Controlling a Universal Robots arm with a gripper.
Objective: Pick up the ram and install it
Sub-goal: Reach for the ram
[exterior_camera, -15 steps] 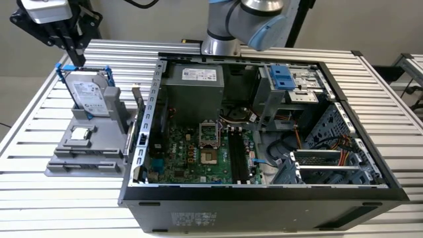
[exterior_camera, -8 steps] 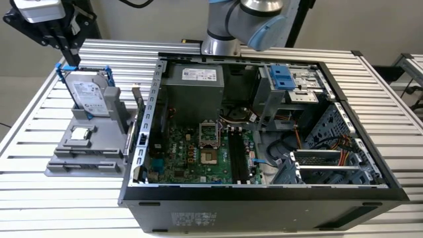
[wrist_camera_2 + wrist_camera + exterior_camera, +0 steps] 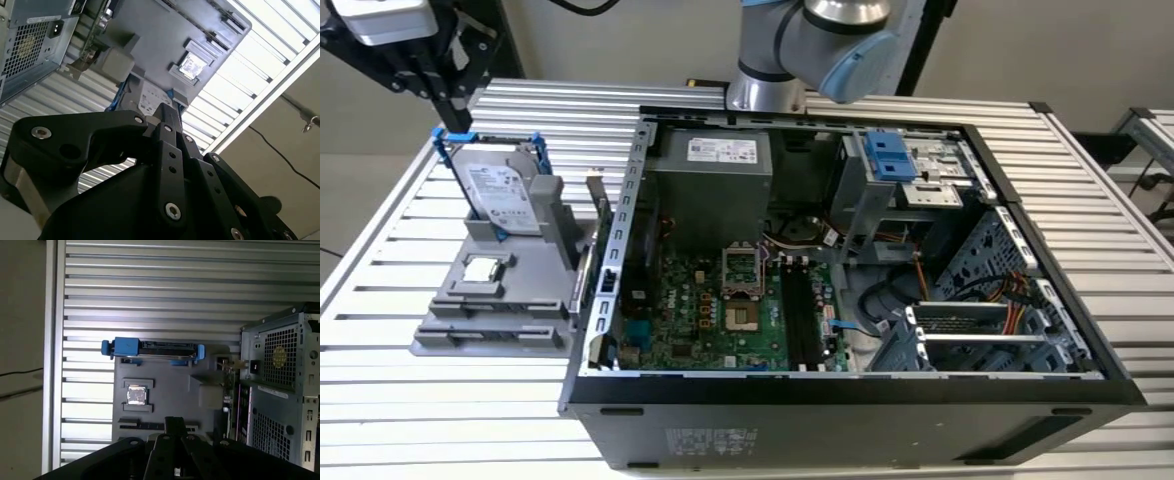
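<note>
You have the gripper [image 3: 456, 120] at the upper left of the exterior view, hanging over the grey holder [image 3: 494, 322] that sits on the slatted worktop [image 3: 387, 400]. Its fingers [image 3: 167, 120] are drawn together at the tips and hold nothing (in both wrist views they meet as one narrow block). In the exterior view the tips are close above the drive [image 3: 500, 195], which stands upright in its blue frame at the holder's upper end.

The ram [image 3: 598, 200] looks to be a thin dark strip in the long slots at the holder's lower end in the exterior view. The gripper is apart from it. A square chip [image 3: 136, 395] lies flat on the holder. Inside the case, you see the board's long black slots [image 3: 807, 310] at lower centre.
</note>
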